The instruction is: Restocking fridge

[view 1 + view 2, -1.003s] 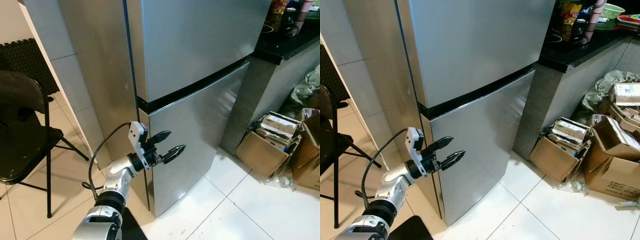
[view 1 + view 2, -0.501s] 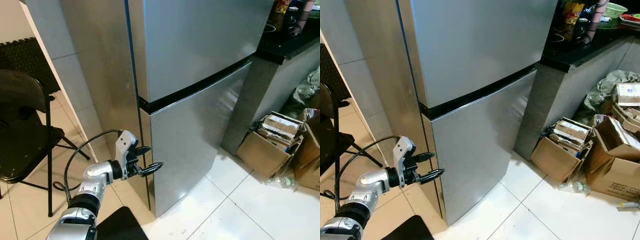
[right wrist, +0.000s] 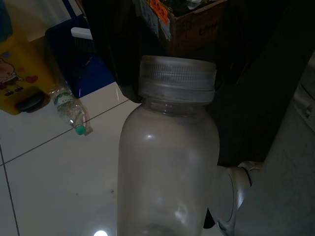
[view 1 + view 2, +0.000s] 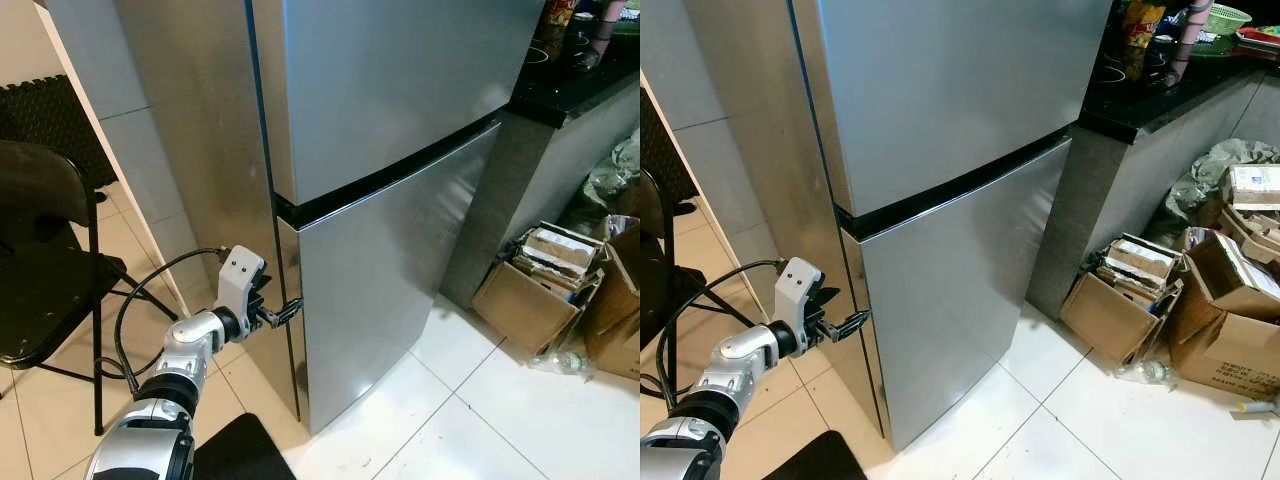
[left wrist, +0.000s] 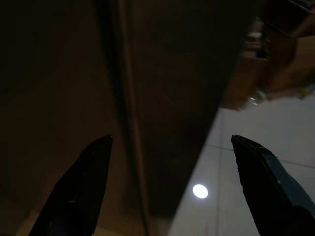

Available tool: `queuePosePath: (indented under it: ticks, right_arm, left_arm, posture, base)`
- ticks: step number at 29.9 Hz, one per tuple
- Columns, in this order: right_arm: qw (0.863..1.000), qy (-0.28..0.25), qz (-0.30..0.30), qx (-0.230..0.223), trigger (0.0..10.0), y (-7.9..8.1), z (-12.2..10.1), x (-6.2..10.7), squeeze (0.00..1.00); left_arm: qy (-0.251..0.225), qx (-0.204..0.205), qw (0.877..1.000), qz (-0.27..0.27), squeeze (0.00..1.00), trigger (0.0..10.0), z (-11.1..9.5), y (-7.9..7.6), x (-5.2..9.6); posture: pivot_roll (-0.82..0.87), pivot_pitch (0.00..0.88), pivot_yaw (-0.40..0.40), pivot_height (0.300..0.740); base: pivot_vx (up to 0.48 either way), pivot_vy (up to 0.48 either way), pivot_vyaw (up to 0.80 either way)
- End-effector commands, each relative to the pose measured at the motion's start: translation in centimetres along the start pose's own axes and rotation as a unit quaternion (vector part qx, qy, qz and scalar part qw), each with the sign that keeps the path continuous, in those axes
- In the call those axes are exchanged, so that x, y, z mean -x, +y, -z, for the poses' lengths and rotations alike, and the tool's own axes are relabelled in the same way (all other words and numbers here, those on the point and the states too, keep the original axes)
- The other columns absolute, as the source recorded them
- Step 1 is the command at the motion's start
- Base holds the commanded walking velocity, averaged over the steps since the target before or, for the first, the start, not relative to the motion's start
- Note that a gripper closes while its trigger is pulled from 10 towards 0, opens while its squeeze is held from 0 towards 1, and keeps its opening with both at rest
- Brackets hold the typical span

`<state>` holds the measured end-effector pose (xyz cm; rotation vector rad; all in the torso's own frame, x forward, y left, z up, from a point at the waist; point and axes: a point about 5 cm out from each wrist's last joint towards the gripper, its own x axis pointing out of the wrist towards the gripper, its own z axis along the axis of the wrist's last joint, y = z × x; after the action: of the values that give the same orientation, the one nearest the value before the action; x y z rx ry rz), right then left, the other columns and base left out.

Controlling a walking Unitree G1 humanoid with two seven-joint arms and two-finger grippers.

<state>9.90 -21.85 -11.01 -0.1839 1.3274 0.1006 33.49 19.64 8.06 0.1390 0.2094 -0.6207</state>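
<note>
The left gripper (image 4: 845,322) reaches with parted fingers to the left edge of the fridge (image 4: 940,150), its tips at the lower door (image 4: 960,300), just below the dark seam.

White tiled floor (image 4: 470,420), black folding chair (image 4: 45,260), dark counter (image 4: 1160,95), cardboard boxes (image 4: 1115,300) beside it.

A black folding chair (image 4: 45,260) stood on the white tiled floor (image 4: 470,420). Open cardboard boxes (image 4: 1120,290) sat on that floor against the grey base of the dark surface (image 4: 1140,110); a plastic bottle (image 4: 1145,373) lay just beside them.
</note>
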Motion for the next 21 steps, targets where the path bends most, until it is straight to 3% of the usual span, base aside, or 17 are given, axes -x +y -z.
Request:
queuePosePath:
  ticks: [1, 10, 21]
  right_arm:
    - [1.0, -0.004, 0.006, -0.006, 10.0, -0.2, 0.0, 0.0, 0.0]
    - [1.0, -0.004, 0.005, -0.006, 10.0, -0.1, 0.0, 0.0, 0.0]
    - [1.0, -0.002, 0.007, -0.008, 10.0, -0.1, 0.4, 0.0, 0.0]
  left_arm:
    - [-0.022, -0.021, 0.999, -0.019, 0.0, 10.0, -1.1, 0.8, 0.1]
    - [-0.088, -0.021, 0.996, -0.005, 0.0, 10.0, -3.0, 0.0, -1.0]
    - [-0.122, -0.023, 0.992, -0.003, 0.0, 10.0, -3.9, -1.2, -2.2]
  posture:
    - [-0.02, 0.0, -0.032, 0.74]
    - [-0.02, 0.0, -0.029, 0.74]
    - [-0.03, 0.0, -0.027, 0.74]
  base:
    - [0.0, 0.0, 0.0]
    - [0.0, 0.0, 0.0]
    - [0.0, 0.0, 0.0]
